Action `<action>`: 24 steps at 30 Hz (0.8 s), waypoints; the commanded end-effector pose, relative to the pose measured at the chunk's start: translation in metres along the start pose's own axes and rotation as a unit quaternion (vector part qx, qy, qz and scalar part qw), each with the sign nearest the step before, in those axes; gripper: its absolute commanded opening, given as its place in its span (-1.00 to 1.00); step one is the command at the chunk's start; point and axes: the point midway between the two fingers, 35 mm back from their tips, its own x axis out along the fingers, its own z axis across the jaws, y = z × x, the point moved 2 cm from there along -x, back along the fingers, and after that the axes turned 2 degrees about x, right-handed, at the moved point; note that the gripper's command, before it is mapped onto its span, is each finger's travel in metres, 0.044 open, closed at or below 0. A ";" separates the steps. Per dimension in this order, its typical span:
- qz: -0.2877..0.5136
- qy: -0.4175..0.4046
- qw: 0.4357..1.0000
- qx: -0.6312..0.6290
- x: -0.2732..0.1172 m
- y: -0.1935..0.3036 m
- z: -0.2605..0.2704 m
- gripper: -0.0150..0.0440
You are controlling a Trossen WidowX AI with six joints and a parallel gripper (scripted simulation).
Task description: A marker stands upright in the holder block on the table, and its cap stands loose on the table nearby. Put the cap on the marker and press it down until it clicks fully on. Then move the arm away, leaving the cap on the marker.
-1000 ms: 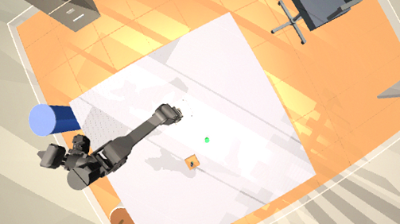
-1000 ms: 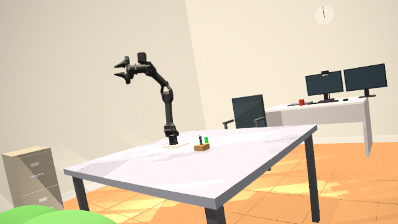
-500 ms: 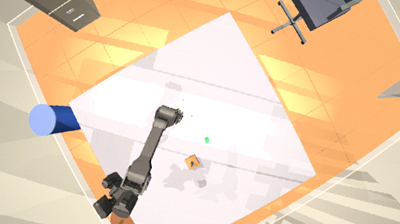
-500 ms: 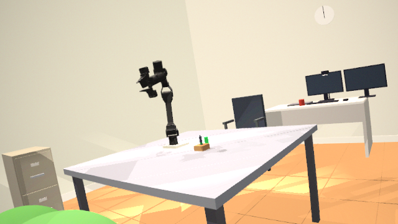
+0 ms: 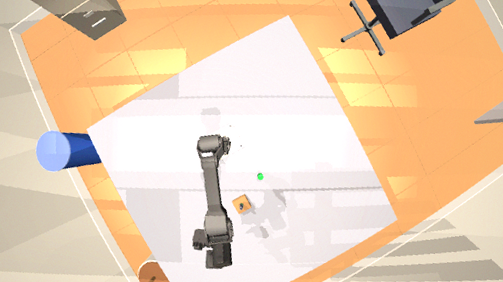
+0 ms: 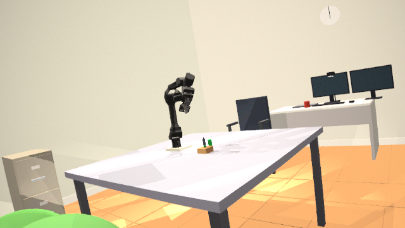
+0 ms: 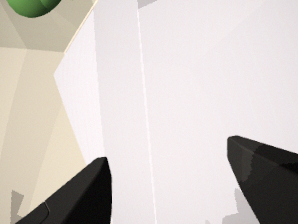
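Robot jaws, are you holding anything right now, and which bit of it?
No, nothing is held. The gripper hangs high above the table with its jaws partly open, and the green cap stands on the table beside the holder block.

In the wrist view we saw only the inner edges of the gripper's (image 7: 169, 203) two fingers, both cut off by the bottom of the picture. The marker (image 6: 204, 142) was too small for us to make out its tip. From above, the marker showed only as a small dark dot on the holder block (image 5: 242, 203).
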 end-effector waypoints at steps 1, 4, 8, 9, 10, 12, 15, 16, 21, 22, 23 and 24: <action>0.076 0.052 0.991 -0.094 -0.002 0.056 -0.036 0.32; 0.133 0.093 0.973 -0.164 -0.010 0.094 -0.070 0.32; 0.201 0.147 0.934 -0.257 -0.027 0.136 -0.119 0.32; 0.217 0.160 0.922 -0.279 -0.032 0.144 -0.132 0.32; 0.231 0.174 0.909 -0.302 -0.038 0.152 -0.145 0.32; 0.258 0.201 0.880 -0.345 -0.050 0.164 -0.172 0.32; 0.294 0.241 0.830 -0.408 -0.070 0.176 -0.214 0.32; 0.302 0.251 0.816 -0.424 -0.076 0.178 -0.225 0.32; 0.308 0.260 0.805 -0.436 -0.080 0.179 -0.234 0.32; 0.308 0.260 0.805 -0.436 -0.082 0.178 -0.236 0.32; 0.308 0.260 0.805 -0.436 -0.083 0.177 -0.237 0.32; 0.308 0.260 0.805 -0.436 -0.083 0.177 -0.237 0.32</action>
